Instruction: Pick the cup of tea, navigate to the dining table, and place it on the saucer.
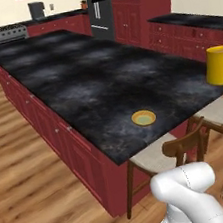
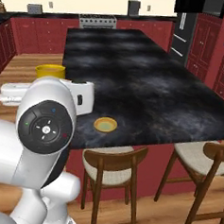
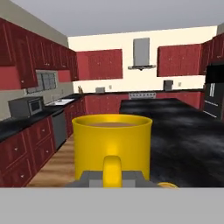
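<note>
- Hand view, nearest: cup of tea (image 3: 112, 146) sits right at the gripper (image 3: 112, 178), handle facing cam, brownish liquid visible at the rim. Grey finger parts flank the handle on both sides, touching it; looks like the pincer is pinched on the cup at the handle.
- Same cup in right base view: yellow rim (image 2: 50, 71) peeks up behind the white arm, held out over the floor just off the near-left corner of the dining table (image 2: 149, 83). Gripper itself in view there but fingers not clear, can't tell jaw state from that view.
- Left base view: cup (image 1: 221, 65) at right edge of frame, upright, in front of the table's right side; cut off by frame edge.
- Wooden chairs (image 2: 111, 168) w/ pale cushions tucked along the near edge of the table, another chair (image 2: 200, 160) to the right.
- Saucer (image 1: 144, 118) lies flat on the black marbled top near the near edge, bare, nothing on it. Also in right base view (image 2: 105, 125), just beside the arm's white forearm. A yellow sliver (image 3: 167, 185) at lower right of the cup in hand view may be it; can't be sure.
- Cup & saucer apart; cup not on saucer yet.
- Table (image 1: 77, 73) runs long toward the back, red cabinet base.
- Far: stove (image 2: 98, 21) at back wall, black fridge (image 1: 101, 15), range hood (image 3: 142, 54), microwave (image 3: 25, 106) on the left wall counter.
</note>
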